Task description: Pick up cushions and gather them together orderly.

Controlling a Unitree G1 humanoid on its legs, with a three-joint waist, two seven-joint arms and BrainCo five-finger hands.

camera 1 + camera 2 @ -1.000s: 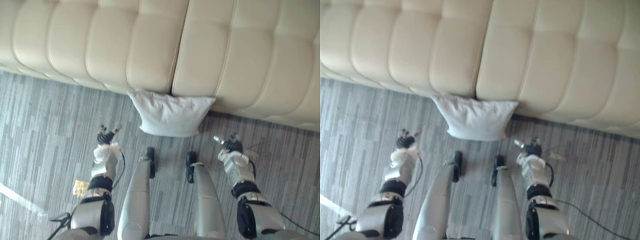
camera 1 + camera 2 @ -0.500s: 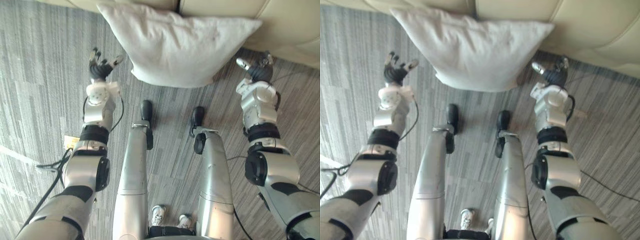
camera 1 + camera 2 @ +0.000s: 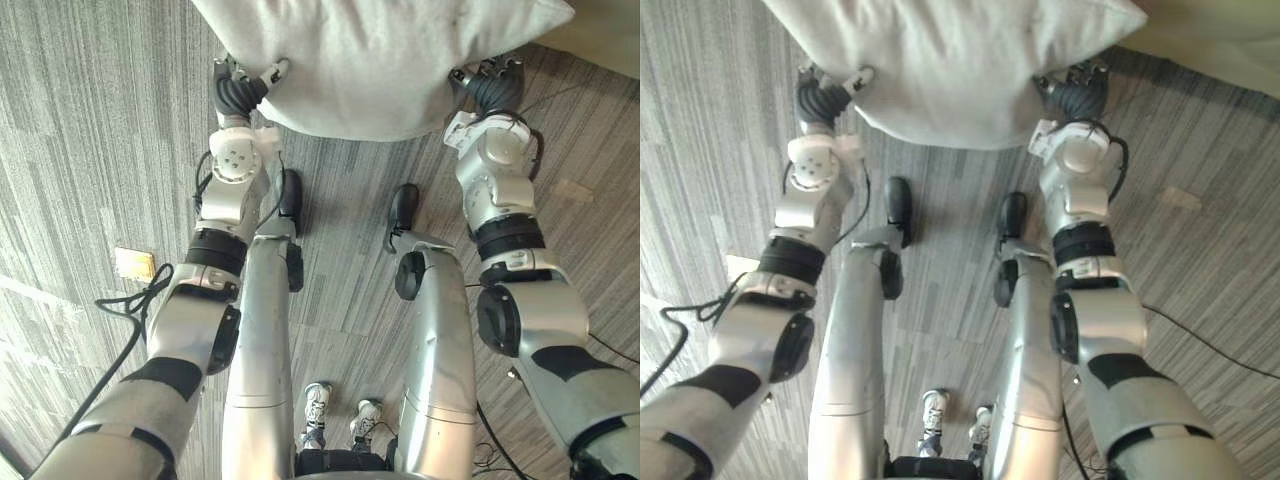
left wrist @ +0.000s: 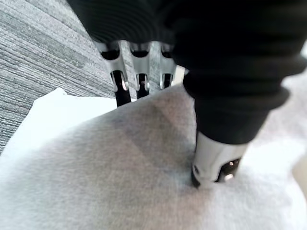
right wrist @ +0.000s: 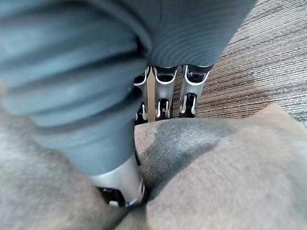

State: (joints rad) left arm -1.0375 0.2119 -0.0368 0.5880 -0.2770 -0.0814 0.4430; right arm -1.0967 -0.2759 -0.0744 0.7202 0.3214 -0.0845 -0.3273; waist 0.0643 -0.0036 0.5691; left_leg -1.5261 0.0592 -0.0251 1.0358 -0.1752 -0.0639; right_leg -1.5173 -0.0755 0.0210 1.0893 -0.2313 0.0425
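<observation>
Cushion (image 3: pixel 390 60) on the floor (image 3: pixel 90 150), up against the sofa (image 3: pixel 1220 40); pinched at its two near corners by left hand (image 3: pixel 240 95) and right hand (image 3: pixel 490 90). Thumb (image 4: pixel 213 158) pressed on top, fingers (image 4: pixel 120 84) tucked under the edge; likely for an even lift from both sides.

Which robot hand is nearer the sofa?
The right robot hand, gripping the cushion where the sofa shows just past it; the left robot hand has carpet beside it.

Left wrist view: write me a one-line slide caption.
Left hand pinching the edge of the white cushion, thumb on top, fingers beneath, grey carpet behind.
</observation>
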